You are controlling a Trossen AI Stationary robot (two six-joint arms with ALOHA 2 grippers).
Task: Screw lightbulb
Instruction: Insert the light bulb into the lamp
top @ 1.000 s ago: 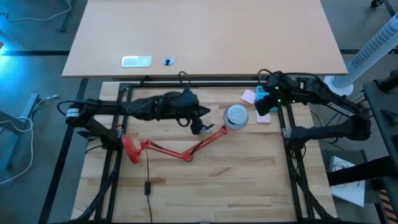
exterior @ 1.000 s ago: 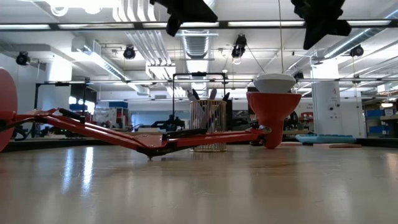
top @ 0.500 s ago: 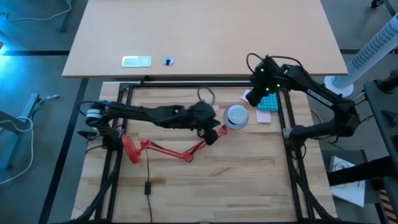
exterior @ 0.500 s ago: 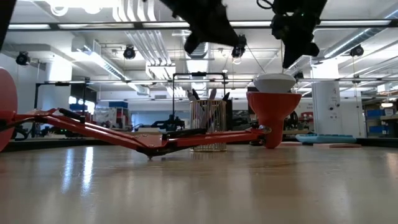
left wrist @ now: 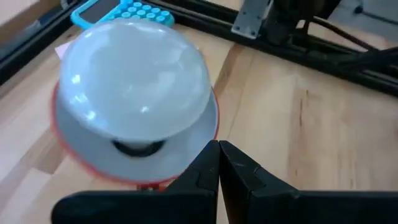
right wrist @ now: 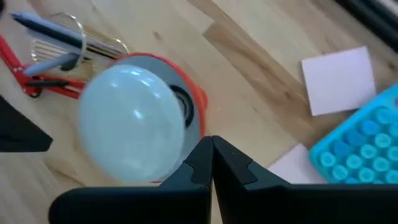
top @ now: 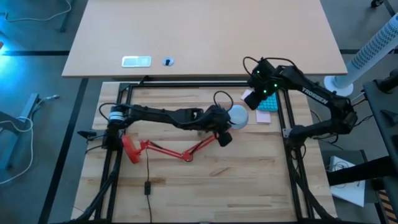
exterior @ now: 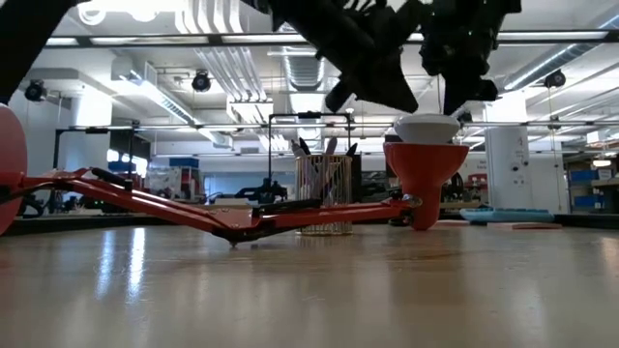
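- Left claw, fingers pressed together, holds nothing, just beside the red lamp shade; it has advanced from mid-desk.
- Right claw, likewise closed and empty, hovers above the shade's far rim.
- One lightbulb sits in the shade.
- Two arms counted; wooden desk has open room in front.

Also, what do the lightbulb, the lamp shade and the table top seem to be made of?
Lightbulb: frosted white glass or plastic, cannot tell which; small bright highlights on a smooth, milky dome.
Lamp shade: probably painted metal or plastic; even glossy red outside, pale grey inside.
Table top: wood, likely butcher block; light planks with visible grain and joints, and a soft sheen in the low view.
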